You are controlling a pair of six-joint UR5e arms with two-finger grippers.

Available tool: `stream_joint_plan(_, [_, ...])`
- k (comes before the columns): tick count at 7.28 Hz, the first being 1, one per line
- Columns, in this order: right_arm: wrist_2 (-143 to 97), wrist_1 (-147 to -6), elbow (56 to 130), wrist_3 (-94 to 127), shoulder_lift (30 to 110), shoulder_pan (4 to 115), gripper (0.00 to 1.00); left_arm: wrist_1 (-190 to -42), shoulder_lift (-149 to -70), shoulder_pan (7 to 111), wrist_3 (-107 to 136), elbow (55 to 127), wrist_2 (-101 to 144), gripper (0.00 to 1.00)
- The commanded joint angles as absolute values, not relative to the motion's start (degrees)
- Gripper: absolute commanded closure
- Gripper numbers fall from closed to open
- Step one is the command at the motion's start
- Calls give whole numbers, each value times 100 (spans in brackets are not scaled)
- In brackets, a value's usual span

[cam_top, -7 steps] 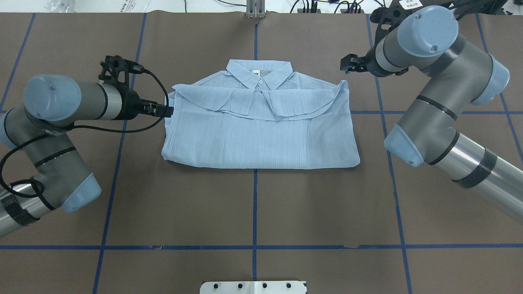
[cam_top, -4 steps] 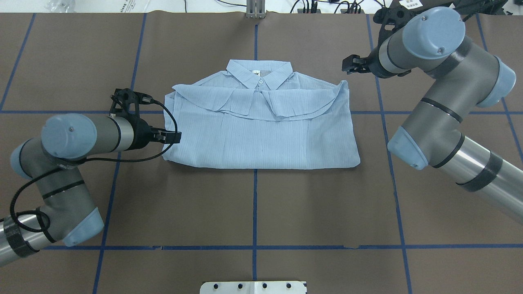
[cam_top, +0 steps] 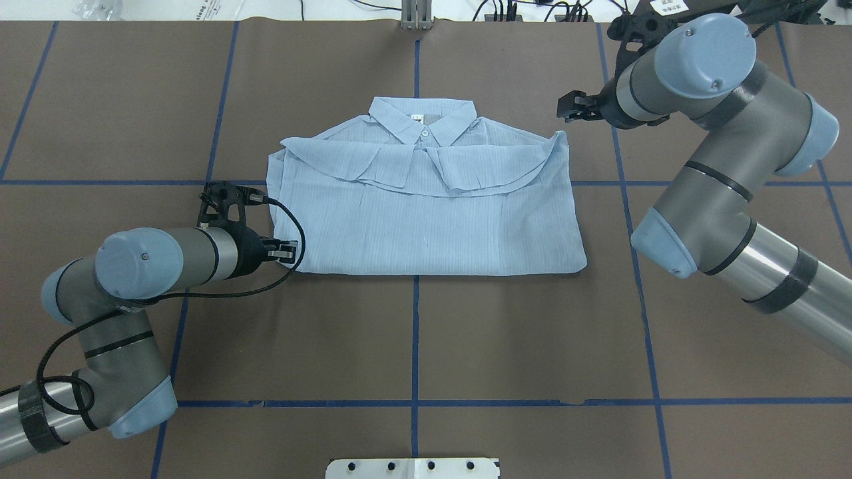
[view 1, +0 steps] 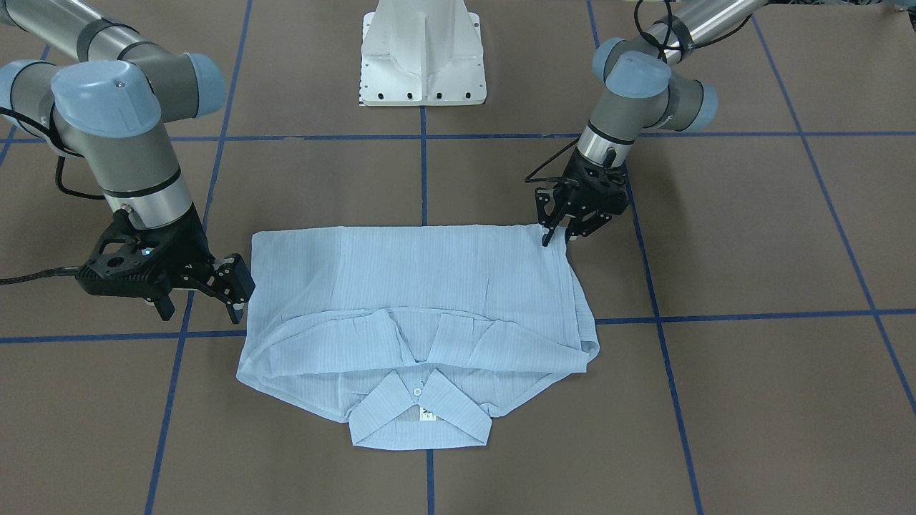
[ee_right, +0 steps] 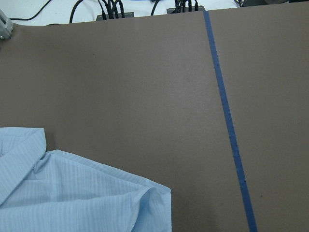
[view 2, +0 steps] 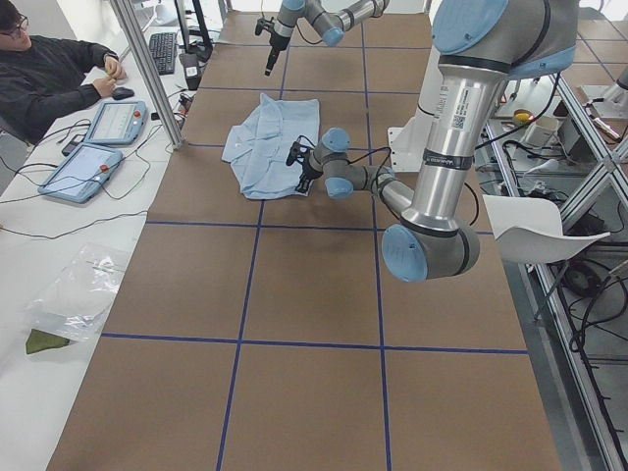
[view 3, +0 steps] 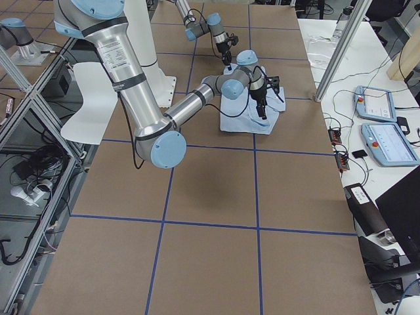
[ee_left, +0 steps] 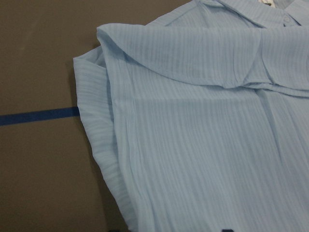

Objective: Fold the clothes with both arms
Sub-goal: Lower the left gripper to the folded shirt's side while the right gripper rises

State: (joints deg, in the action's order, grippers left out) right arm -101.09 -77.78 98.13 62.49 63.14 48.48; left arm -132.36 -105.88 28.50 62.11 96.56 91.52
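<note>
The light-blue striped shirt [cam_top: 426, 219] lies folded flat on the brown table, collar on the far side and sleeves folded across the chest; it also shows in the front-facing view [view 1: 422, 286]. My left gripper [cam_top: 287, 251] sits low at the shirt's near-left corner, jaws apart, and it also shows in the front-facing view [view 1: 556, 236]. The left wrist view shows the shirt's left edge [ee_left: 193, 135] close below. My right gripper [cam_top: 567, 108] is open and empty, hanging just beyond the shirt's far-right shoulder, and it also shows in the front-facing view [view 1: 236, 290]. The right wrist view shows that shoulder corner [ee_right: 72, 193].
Blue tape lines [cam_top: 415, 332] cross the brown table cover. The white pedestal base [view 1: 422, 57] stands at the robot's side. An operator [view 2: 49, 74] and tablets [view 3: 377, 102] are at the far side bench. Cables [cam_top: 519, 10] run along the table's far edge.
My left gripper has moved toward the robot along the shirt's left edge, from the shoulder down to the near-left corner. The right arm has barely shifted. The shirt has not moved.
</note>
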Motion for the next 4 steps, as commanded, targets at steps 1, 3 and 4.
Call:
stream_joint_plan(1, [-10099, -7778, 9800, 6258, 6311, 4834, 0, -13228, -10565, 2830, 6179, 9694, 9141, 100])
stream_joint_plan(3, [-10099, -7778, 9774, 6249, 6311, 4817, 0, -13219, -10232, 2995, 5734, 9835, 9150, 100])
stream_joint_plan(4, [-10090, -7778, 9782, 6258, 6302, 4790, 0, -13184, -10239, 3345, 5226, 9739, 9149, 100])
